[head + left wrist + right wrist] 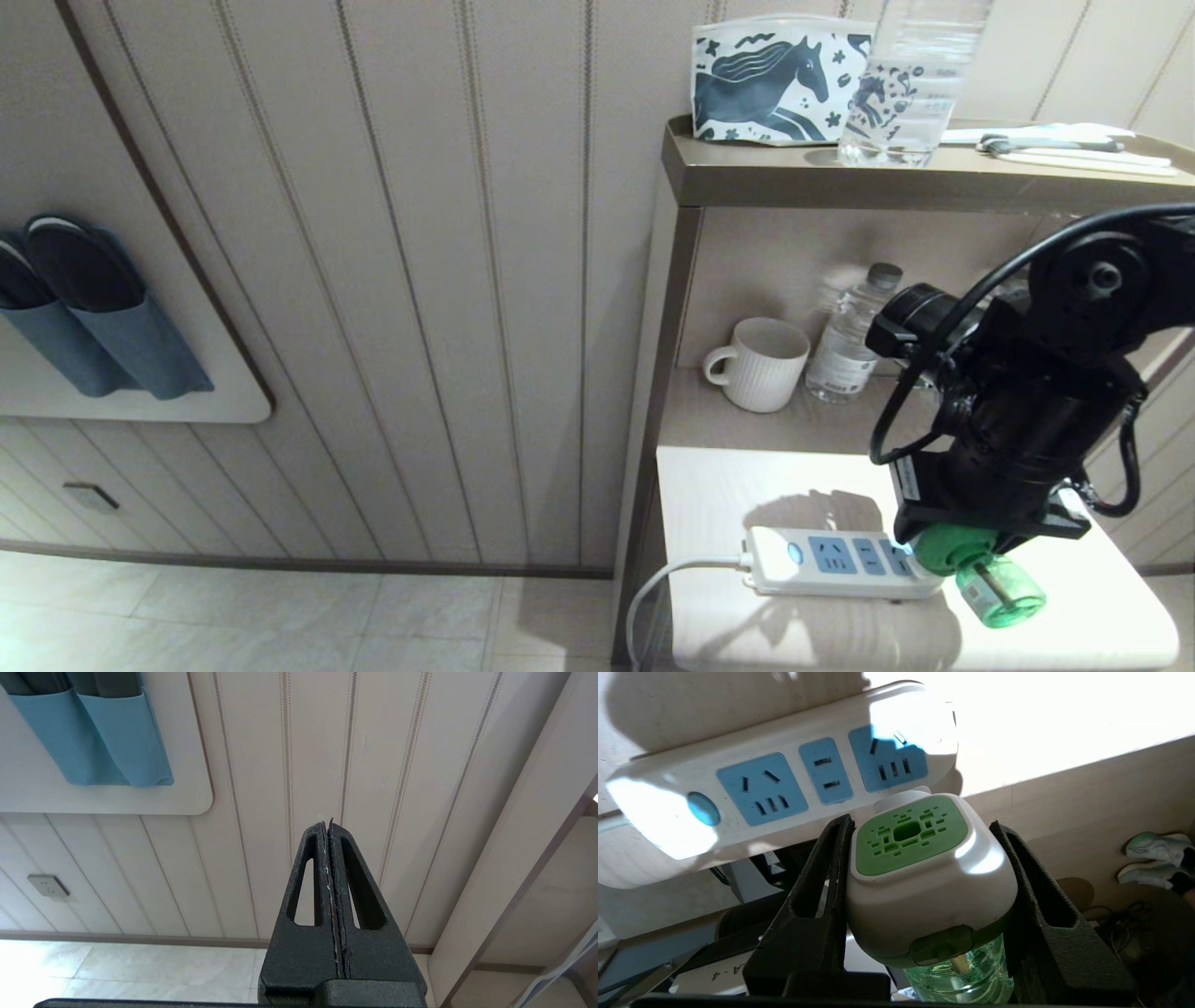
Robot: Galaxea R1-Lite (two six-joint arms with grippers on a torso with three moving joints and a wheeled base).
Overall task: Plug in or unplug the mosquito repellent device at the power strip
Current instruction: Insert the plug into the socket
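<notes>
Grip comes first here: your right gripper (920, 877) has its two black fingers (817, 891) pressed against the flanks of the mosquito repellent device (924, 877), one on each side of the white housing, so the unit is clamped across its width. That hold leaves the green vented face and the prong end free, which is likely why it is taken by the sides.

You have the device at the far end of the power strip (840, 563), the end away from the white cord (653, 583), on the pale lower table top (709, 485). In the right wrist view its white front edge sits just beside the last light-blue socket panel, overlapping the strip's edge. The prongs are hidden, so you cannot tell whether they are seated, partly in, or just out.

Its long axis runs from the white plug body to the translucent green bottle. In the head view the bottle (999, 588) points out past the strip's end and toward the robot, tilted rather than upright, with the body turned toward the socket.

Your left gripper (329, 896) is parked well apart, facing the panelled wall, its fingers pressed together on nothing.
</notes>
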